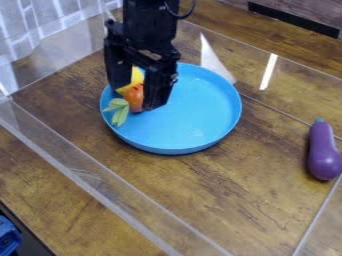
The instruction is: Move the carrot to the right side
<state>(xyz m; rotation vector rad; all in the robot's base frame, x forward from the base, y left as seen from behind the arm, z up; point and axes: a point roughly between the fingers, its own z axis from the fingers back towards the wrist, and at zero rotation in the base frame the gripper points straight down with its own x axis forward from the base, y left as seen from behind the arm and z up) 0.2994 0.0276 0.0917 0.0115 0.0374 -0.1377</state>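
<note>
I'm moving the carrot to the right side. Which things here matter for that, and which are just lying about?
Part of the job:
- carrot, lying in the blue plate
- end effector, open, astride the carrot

Just lying about:
- yellow fruit, in the plate next to the carrot
- eggplant, on the table at the right
</note>
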